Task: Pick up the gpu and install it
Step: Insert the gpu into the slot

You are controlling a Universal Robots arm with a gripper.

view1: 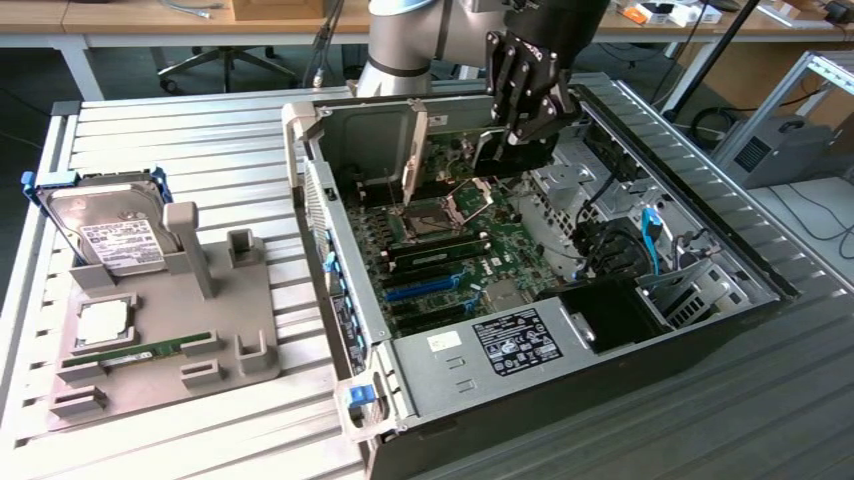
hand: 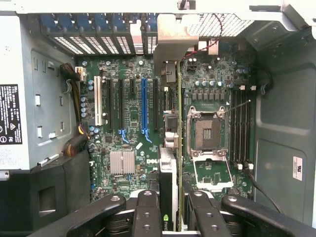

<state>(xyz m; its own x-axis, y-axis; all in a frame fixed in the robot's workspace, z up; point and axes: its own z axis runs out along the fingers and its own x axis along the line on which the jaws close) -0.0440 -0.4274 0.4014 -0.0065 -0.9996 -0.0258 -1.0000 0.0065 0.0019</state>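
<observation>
Gpu (hand: 168, 165): thin dark card, edge-on, upright over the motherboard (hand: 129, 106), clamped in the gripper (hand: 173, 196), silvery bracket end toward the case's slotted rear wall (hand: 94, 43).

We read "DELL" in white on the motherboard (hand: 132, 148), beside its finned heatsink (hand: 122, 162). Lettering on the gpu (hand: 168, 182) is cut off; the power supply label (view1: 514, 343), lower centre, is illegible to us.

- The gpu (hand: 168, 173) is cut off at its near end by the picture's edge.
- The claw (hand: 173, 205) is cut off there too.
- The hard drive (view1: 114, 235) has words too small to read.
</observation>
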